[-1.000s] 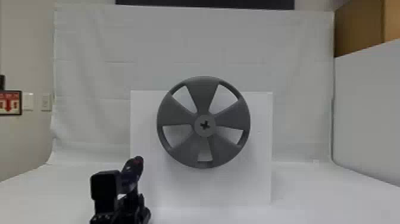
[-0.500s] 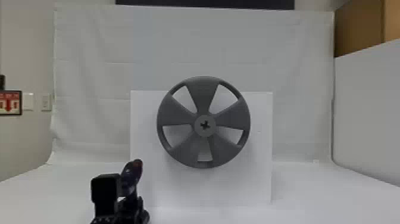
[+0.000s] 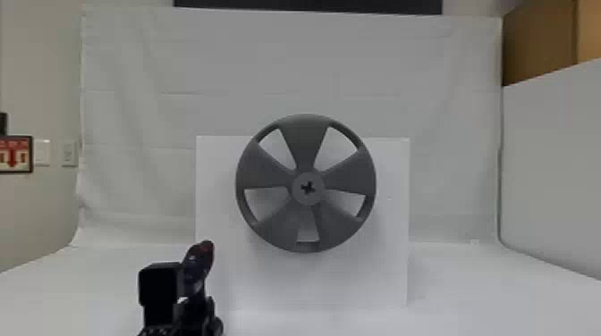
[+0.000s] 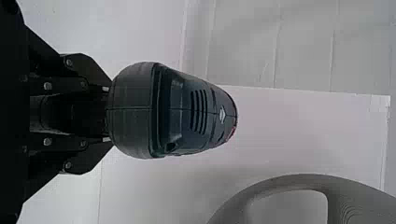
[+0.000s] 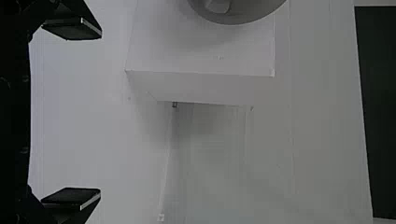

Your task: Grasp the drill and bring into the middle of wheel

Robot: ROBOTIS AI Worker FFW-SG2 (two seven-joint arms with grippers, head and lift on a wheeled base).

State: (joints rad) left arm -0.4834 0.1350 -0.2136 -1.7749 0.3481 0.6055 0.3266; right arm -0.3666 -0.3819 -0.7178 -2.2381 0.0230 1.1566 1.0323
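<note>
the job looks to be at the carrying step: the left claw (image 4: pixel 108 113) is clamped on the drill (image 3: pixel 196 266), which sits lower than the wheel (image 3: pixel 306 129) and off to its left in the head view. the next move calls for lifting the drill and bringing it across to the right, its nose lined up with the cross-shaped hole (image 3: pixel 307 187) at the wheel's middle, then easing forward. the right claw (image 5: pixel 100 114) is spread wide and empty. counted up: one drill, one wheel, one white box (image 3: pixel 380 277) behind the wheel, one counter (image 3: pixel 89 286), and two claws.
</note>
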